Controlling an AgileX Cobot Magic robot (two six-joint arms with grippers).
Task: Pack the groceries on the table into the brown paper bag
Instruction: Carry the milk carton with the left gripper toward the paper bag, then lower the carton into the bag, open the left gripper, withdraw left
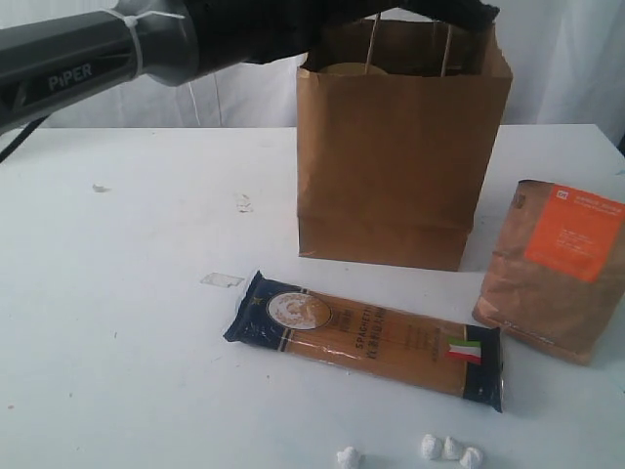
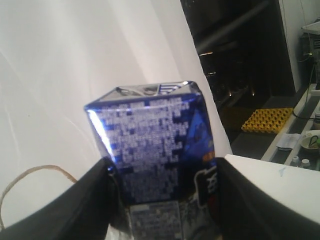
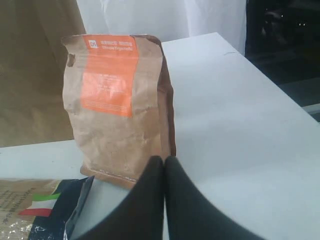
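Your left claw (image 2: 167, 196) grips the carton (image 2: 155, 145) by two flat sides near one end, up by the top of the bag (image 1: 391, 166) — it looks light and stiff but could dent, so squeeze softly — its long side runs straight out from the fingers, while your right claw (image 3: 164, 176) sits closed and empty by the pouch (image 3: 120, 125).

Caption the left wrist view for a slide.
Left tool clamps the small blue-white carton, a thin cord handle curling beside it.

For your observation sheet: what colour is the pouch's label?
Orange label, best seen in the right wrist view.
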